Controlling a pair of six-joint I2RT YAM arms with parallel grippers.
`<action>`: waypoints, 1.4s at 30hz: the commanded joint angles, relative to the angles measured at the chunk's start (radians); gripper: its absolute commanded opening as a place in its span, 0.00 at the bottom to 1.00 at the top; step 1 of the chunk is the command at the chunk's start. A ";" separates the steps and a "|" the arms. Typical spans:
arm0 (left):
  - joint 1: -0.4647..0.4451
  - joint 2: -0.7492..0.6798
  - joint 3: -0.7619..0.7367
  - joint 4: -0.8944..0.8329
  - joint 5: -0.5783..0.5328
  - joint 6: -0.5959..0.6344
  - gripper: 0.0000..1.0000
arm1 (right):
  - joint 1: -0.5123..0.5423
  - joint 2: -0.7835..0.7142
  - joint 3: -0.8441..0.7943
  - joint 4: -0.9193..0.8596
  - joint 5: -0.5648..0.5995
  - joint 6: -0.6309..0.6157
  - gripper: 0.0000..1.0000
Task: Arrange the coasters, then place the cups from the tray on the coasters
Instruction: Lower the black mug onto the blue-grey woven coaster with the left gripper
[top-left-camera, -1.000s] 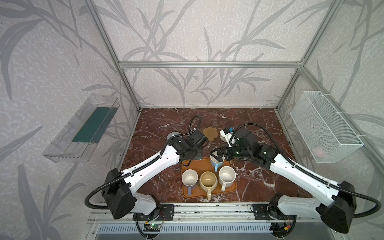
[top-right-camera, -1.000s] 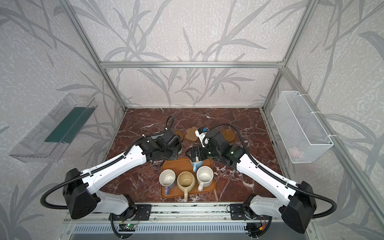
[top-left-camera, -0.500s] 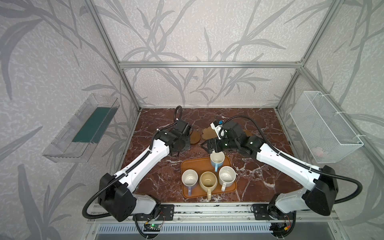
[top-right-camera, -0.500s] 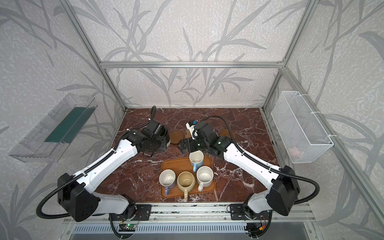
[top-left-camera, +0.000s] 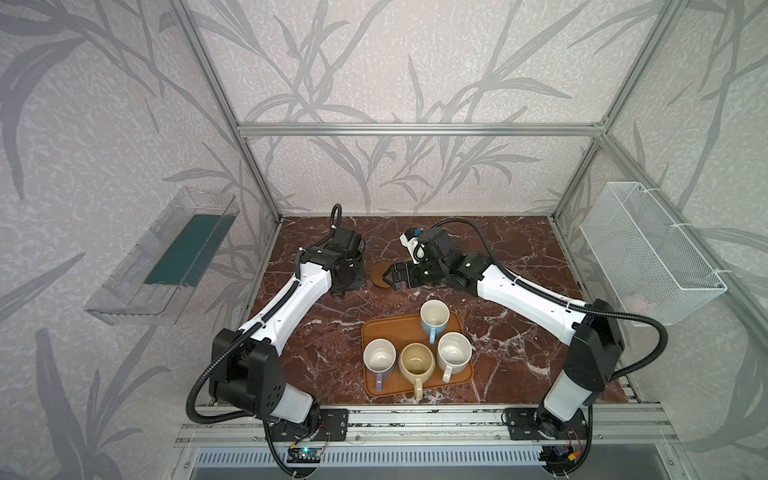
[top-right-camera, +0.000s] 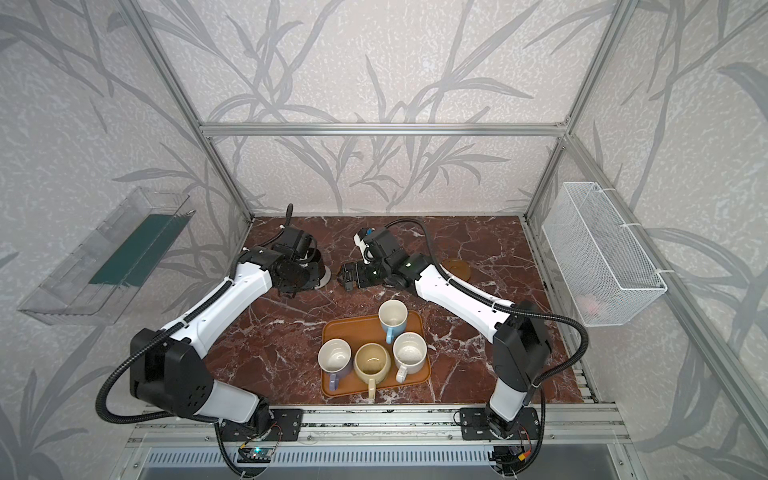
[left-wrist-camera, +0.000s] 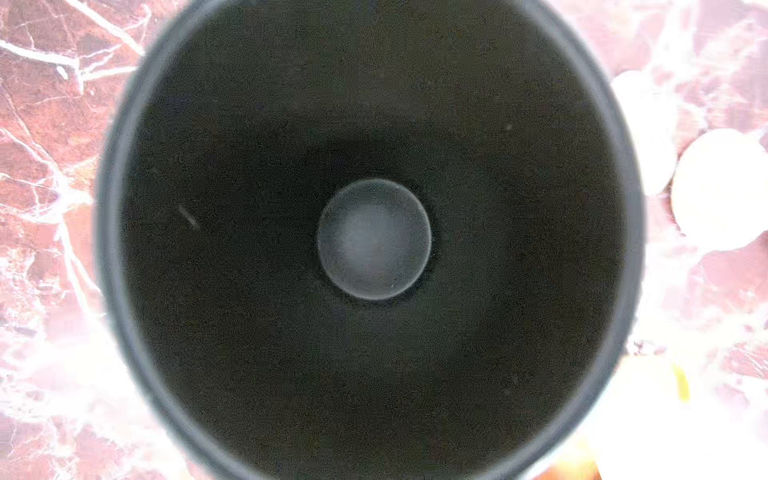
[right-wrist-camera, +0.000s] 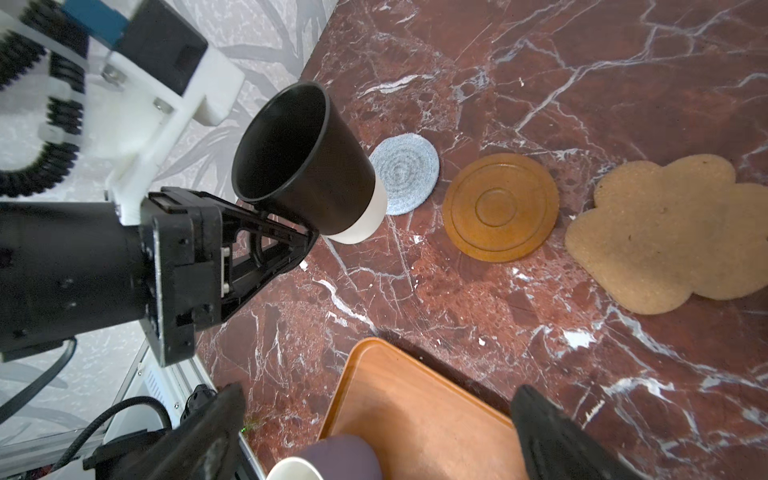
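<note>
Carried off the tray (top-left-camera: 376, 332), the black cup (right-wrist-camera: 307, 166) now hangs tilted beside the grey coaster (right-wrist-camera: 409, 174).
Left tool (right-wrist-camera: 305, 239) is pressed together on the cup, whose base hangs at that coaster's nearest edge. Right tool (top-left-camera: 391, 277), spread wide and empty, sits farther from the coaster.

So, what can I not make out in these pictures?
- black cup: handle hidden behind the left gripper, right wrist view.
- flower coaster: cut off by that view's edge.
- lavender cup: mostly cut off there too.
- Left wrist view: black cup's inside fills it; the table around is partly glared out.
</note>
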 joint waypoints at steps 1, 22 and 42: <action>0.023 0.023 0.070 0.071 -0.018 0.065 0.00 | 0.009 0.053 0.062 -0.009 0.001 0.008 0.99; 0.097 0.257 0.147 0.153 -0.038 0.178 0.00 | 0.006 0.179 0.127 0.007 0.008 -0.014 0.99; 0.105 0.323 0.100 0.192 -0.087 0.186 0.00 | 0.004 0.180 0.074 0.068 -0.029 0.009 1.00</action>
